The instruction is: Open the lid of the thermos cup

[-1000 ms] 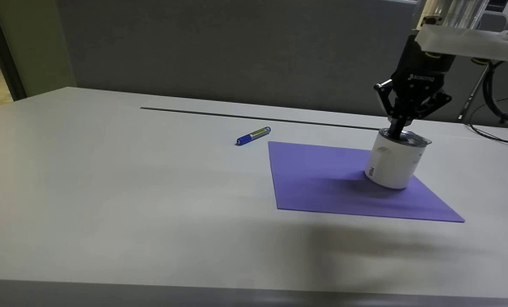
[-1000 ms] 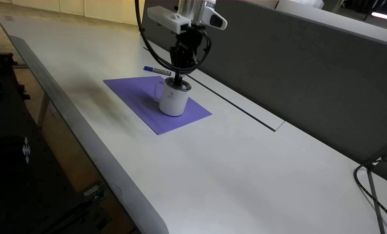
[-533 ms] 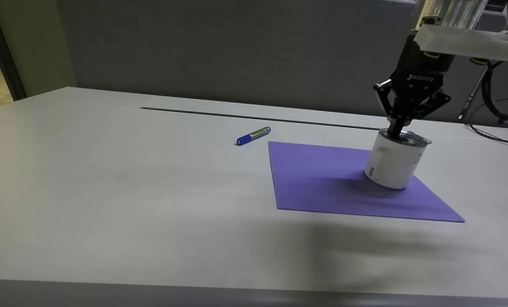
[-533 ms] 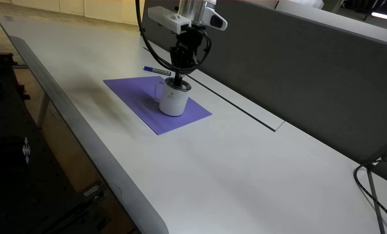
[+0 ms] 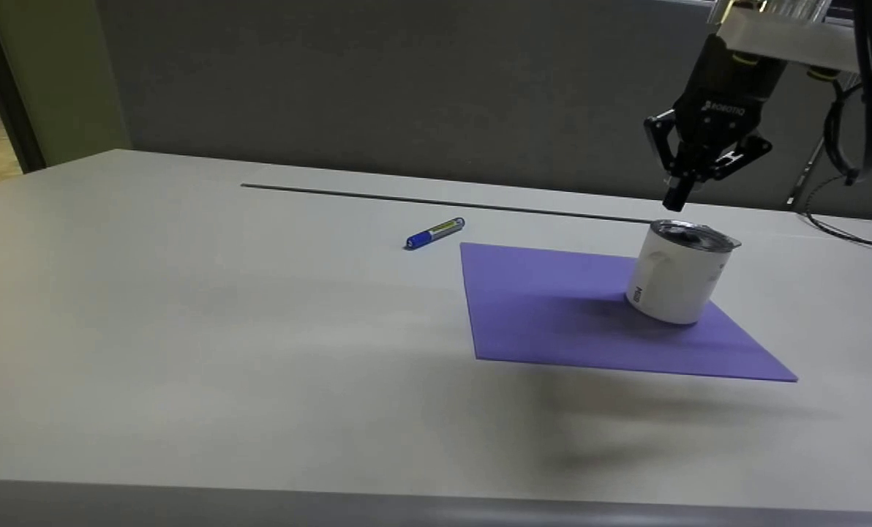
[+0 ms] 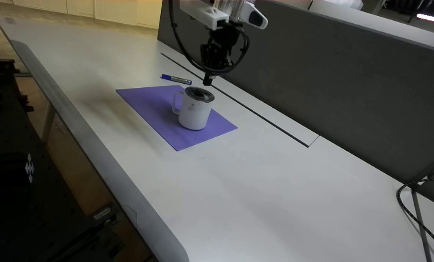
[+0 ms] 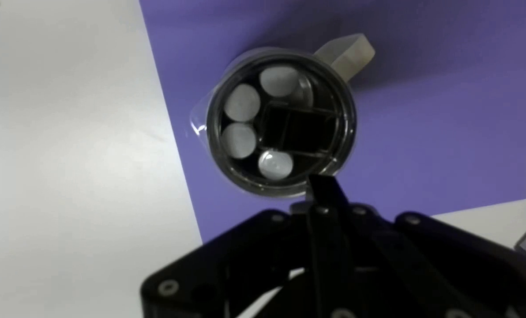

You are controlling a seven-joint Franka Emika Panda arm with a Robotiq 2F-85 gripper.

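Note:
The thermos cup [image 5: 671, 285] stands upright on a purple mat; its white body also shows in an exterior view [image 6: 194, 114]. Its handle [image 7: 349, 57] shows at upper right in the wrist view. The round dark lid [image 5: 696, 238] sits on the cup's top, also seen in an exterior view [image 6: 199, 94]. In the wrist view the lid [image 7: 249, 123] has several pale round spots and a dark rectangular part. My gripper [image 5: 674, 205] is shut with nothing between its fingertips. It hangs apart from the lid, above its back edge, as in an exterior view [image 6: 207, 82] and the wrist view [image 7: 320, 179].
The purple mat [image 5: 538, 307] lies under the cup. A blue pen [image 5: 434, 233] lies beyond the mat. A dark slot [image 6: 260, 115] runs along the table near a grey partition [image 6: 330, 83]. A cable [image 6: 424, 225] lies at the table's far right there.
My gripper has risen off the lid, where its fingertips were, and moved slightly back toward the partition. It stays shut. The cup, lid and mat have not moved.

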